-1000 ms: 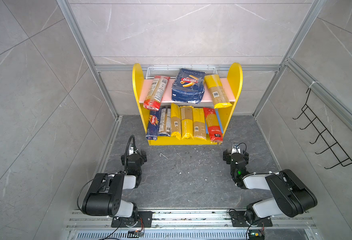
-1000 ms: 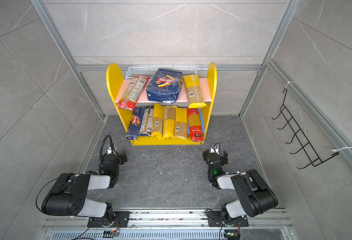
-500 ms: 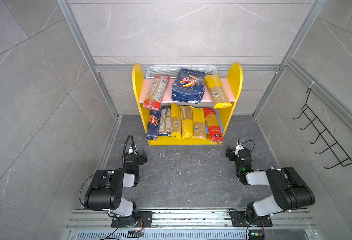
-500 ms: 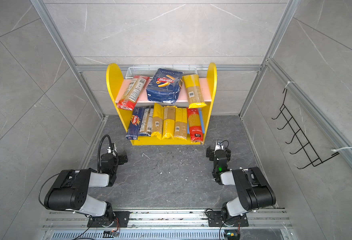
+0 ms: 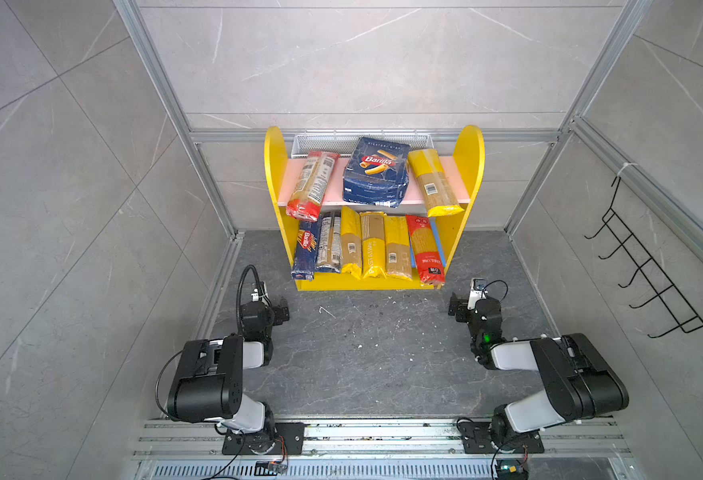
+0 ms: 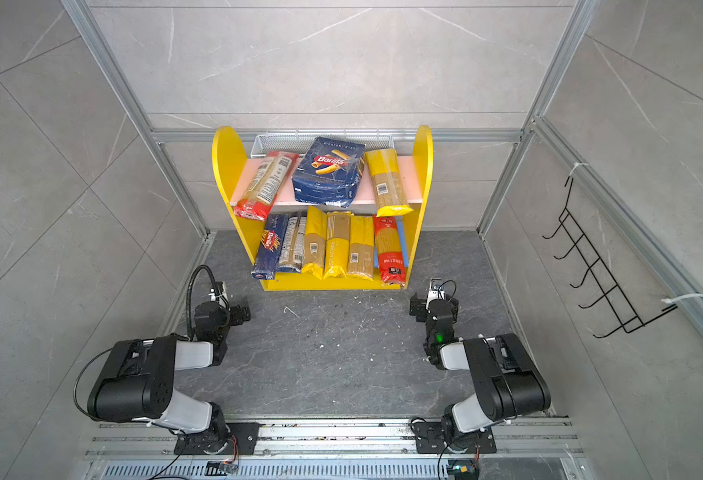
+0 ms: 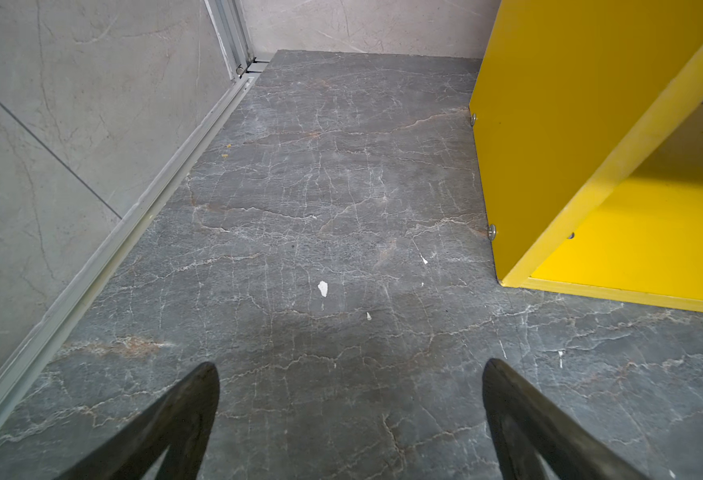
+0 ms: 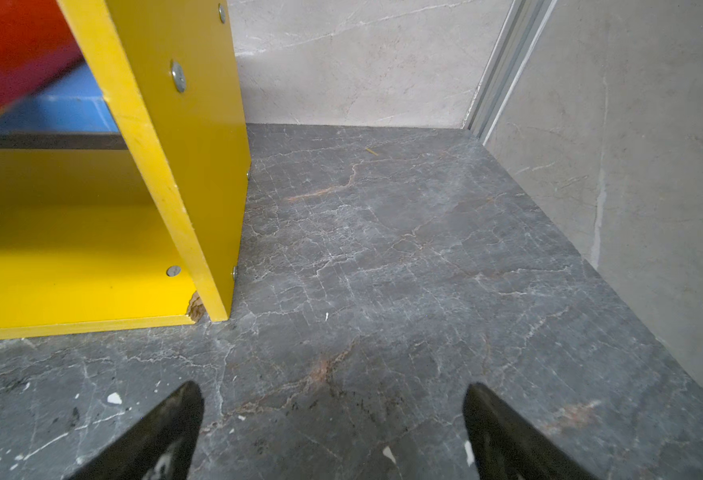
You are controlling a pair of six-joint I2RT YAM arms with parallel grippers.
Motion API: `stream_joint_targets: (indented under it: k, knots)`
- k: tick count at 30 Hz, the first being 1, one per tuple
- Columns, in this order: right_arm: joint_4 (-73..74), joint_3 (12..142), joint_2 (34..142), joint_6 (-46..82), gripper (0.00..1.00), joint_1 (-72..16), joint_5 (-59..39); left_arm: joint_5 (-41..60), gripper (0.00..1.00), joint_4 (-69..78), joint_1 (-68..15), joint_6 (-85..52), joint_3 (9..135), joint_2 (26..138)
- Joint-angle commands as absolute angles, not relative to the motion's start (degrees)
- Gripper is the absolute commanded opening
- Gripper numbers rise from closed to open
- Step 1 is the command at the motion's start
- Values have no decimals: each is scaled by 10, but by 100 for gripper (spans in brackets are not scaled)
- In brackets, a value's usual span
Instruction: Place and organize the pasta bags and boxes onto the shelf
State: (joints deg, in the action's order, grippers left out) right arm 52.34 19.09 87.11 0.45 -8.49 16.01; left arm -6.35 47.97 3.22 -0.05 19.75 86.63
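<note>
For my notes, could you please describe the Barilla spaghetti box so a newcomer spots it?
Find the yellow shelf at the back wall, then its lower tier. The spaghetti box lies leftmost there, the row's only pack with a red Barilla logo.

Ahead of me the shelf point(image 5: 274, 174) stands against the back wall. It has yellow rounded sides, a pink upper board point(image 5: 289, 183), a blue lower board point(image 5: 439, 245) and a white mesh basket point(image 5: 324, 143) behind.

All nine packs I can see lie on it. Up top, a red-ended bag point(image 5: 312, 185) slants at the left, its near end hanging over the front edge. The wide dark-blue rigatoni pack point(image 5: 376, 172) sits in the middle. A yellow-ended bag point(image 5: 435, 183) lies at the right, also overhanging.

Below, six lie side by side, ends toward me. From the left these are the narrow dark-blue box point(image 5: 306, 249), a dark-ended bag point(image 5: 328, 243), three yellow bags point(image 5: 372, 245) and a red bag point(image 5: 424, 249).
</note>
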Motion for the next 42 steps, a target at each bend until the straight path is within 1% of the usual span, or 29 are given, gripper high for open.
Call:
stream_joint_targets:
  k: [1, 6, 7, 9, 11, 42]
  knots:
    - [522, 197, 870, 13, 100, -84, 156, -53, 100, 495, 32, -14, 204, 862]
    - [520, 197, 871, 15, 100, -84, 152, -52, 100, 494, 32, -13, 205, 863]
    - [519, 198, 871, 17, 100, -82, 146, -28, 100, 492, 33, -6, 206, 864]
    - [513, 199, 869, 17, 100, -66, 99, 28, 100, 490, 45, -1, 207, 863]
    - [510, 202, 870, 13, 100, -62, 75, 43, 100, 490, 53, -3, 206, 864]
    - [506, 202, 867, 6, 100, -59, 72, 31, 100, 490, 51, 0, 206, 862]
